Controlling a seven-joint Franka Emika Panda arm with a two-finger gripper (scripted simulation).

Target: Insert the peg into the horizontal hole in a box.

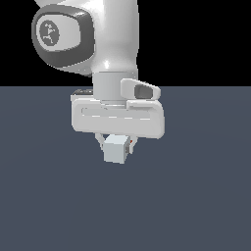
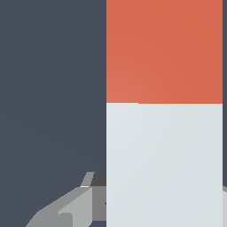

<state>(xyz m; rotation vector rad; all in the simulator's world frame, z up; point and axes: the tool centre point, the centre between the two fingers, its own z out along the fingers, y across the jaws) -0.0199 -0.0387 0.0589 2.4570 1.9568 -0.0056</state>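
Observation:
The peg [image 1: 116, 149] shows end-on in the exterior view as a small pale grey square held under the white hand. A trace of red shows behind it. In the wrist view the peg [image 2: 164, 164] fills much of the picture, pale grey-white close to the camera and red at its far end. My gripper [image 1: 116, 146] is shut on the peg and holds it above the dark floor. One grey finger [image 2: 71, 208] shows beside the bar in the wrist view. The box and its hole are out of view.
The white arm [image 1: 98, 34] rises from the hand and fills the upper middle of the exterior view. A flat dark blue-grey floor [image 1: 206, 196] spreads all around below the hand. Black background lies above it.

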